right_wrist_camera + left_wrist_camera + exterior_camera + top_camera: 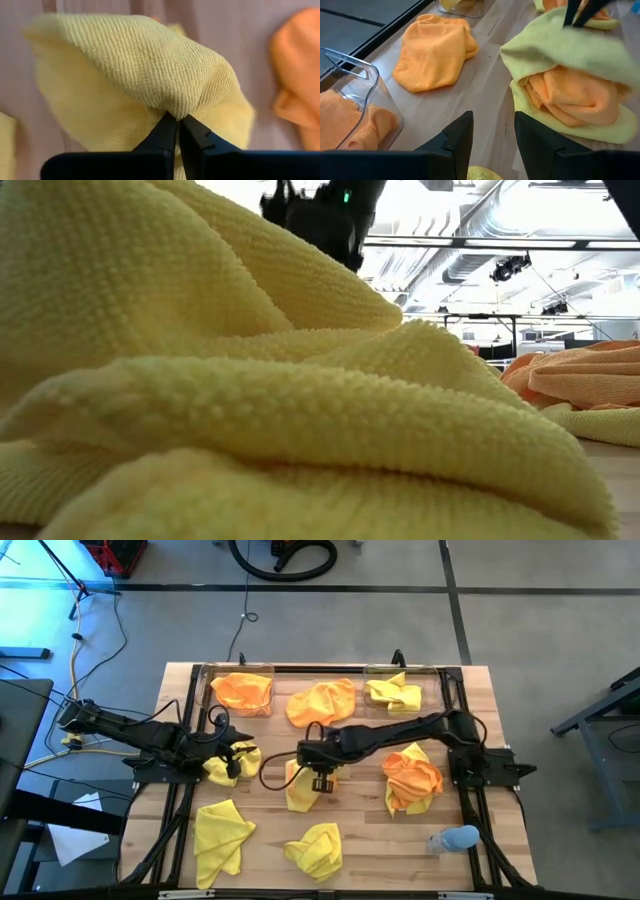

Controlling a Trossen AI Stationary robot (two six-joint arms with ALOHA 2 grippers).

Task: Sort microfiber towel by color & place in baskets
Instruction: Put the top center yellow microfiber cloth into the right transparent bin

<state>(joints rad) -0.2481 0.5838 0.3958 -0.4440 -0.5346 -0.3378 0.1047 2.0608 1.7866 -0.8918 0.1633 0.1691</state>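
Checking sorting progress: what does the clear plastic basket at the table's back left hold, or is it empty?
Not empty. The clear plastic basket at back left holds a crumpled orange microfiber towel; no yellow cloth shows inside it.

**Grey Floor, Bright Ceiling Around a Wooden Table**

The wooden table (350, 825) sits on a grey floor (330, 630) crossed by dark seam lines. Beyond the table's far edge a black hose (285, 558) lies curled in a loop, and a thin cable (243, 625) trails from it toward the table. Off the table's left side, a yellow cord (75, 665) runs along the floor near a dark desk corner (20, 705). To the table's right stands a dark metal frame (605, 715). Overhead, pale ducts (470, 225) and bright ceiling lights span the room.
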